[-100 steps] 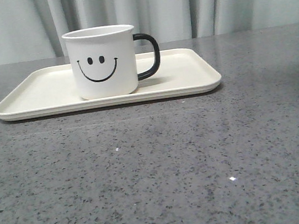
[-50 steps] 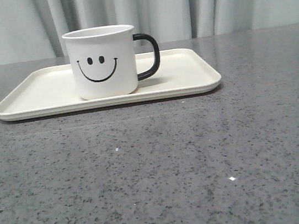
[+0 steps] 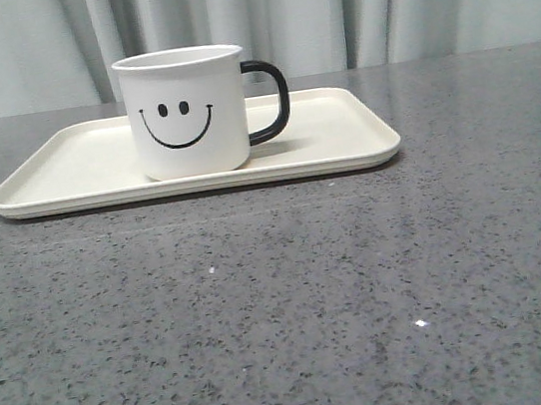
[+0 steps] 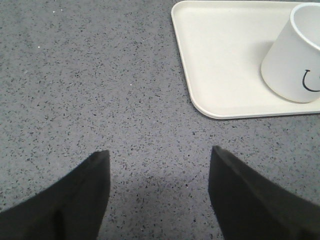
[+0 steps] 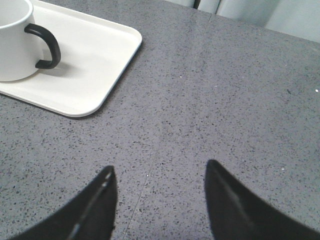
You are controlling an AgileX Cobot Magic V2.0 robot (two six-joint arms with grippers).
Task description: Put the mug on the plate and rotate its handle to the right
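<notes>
Both grippers (image 4: 159,160) (image 5: 159,175) open, well apart from mug (image 3: 187,111) on plate (image 3: 342,137).

mug (image 3: 185,112) on plate (image 3: 343,142), handle (image 3: 271,100) pointing right

Matte black tapered jaws (two per wrist), smooth, pointed tips

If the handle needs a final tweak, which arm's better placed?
Right, probably. The handle points right on the plate, and the right gripper views it unobstructed. The left gripper faces only the mug body. Both are open.
</notes>
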